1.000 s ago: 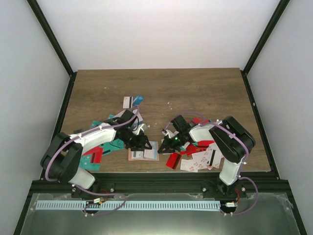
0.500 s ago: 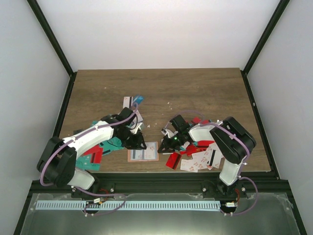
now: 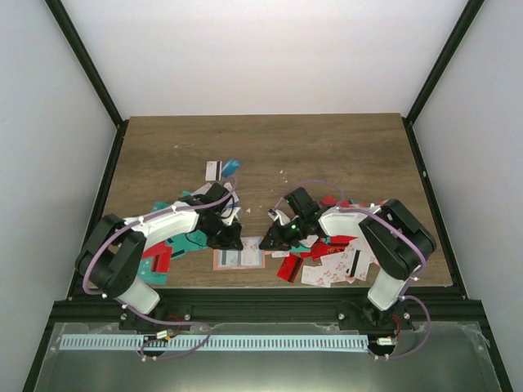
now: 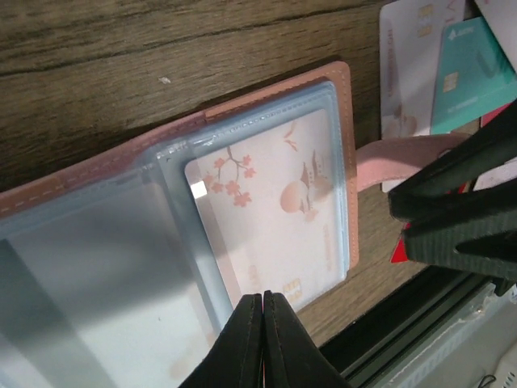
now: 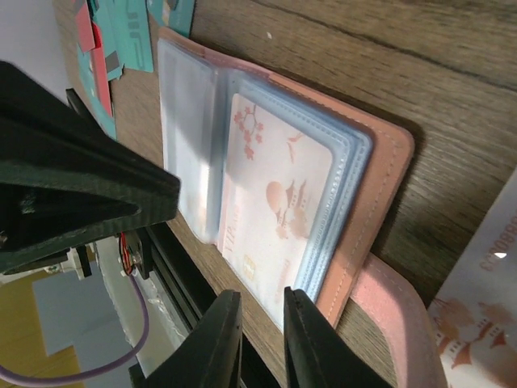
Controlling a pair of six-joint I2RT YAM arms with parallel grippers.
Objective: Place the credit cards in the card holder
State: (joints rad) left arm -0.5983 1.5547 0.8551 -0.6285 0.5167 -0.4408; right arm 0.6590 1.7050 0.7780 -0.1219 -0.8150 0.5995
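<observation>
The salmon-pink card holder [image 3: 239, 258] lies open near the table's front edge, between both arms. Its clear sleeves [image 4: 174, 242] are fanned out, and a white card with pink blossom print [image 4: 275, 206] [image 5: 275, 202] sits in the top sleeve. My left gripper [image 3: 231, 241] [image 4: 263, 296] is shut, its tips over the sleeves' near edge with nothing visibly in them. On the holder's other side, my right gripper [image 3: 268, 243] [image 5: 262, 297] stands slightly open at the card's lower corner, with bare wood showing in the gap. More credit cards [image 3: 331, 261] lie heaped at the right.
A second heap of teal and red cards [image 3: 159, 257] lies under the left arm. Two cards [image 3: 222, 169] rest further back. The holder's pink strap [image 5: 396, 319] sticks out beside a white card [image 5: 485, 275]. The black front rail [image 3: 261, 294] runs close by.
The left gripper has closed and shifted slightly over the holder. The right gripper has risen slightly, and its jaws have parted a little.
</observation>
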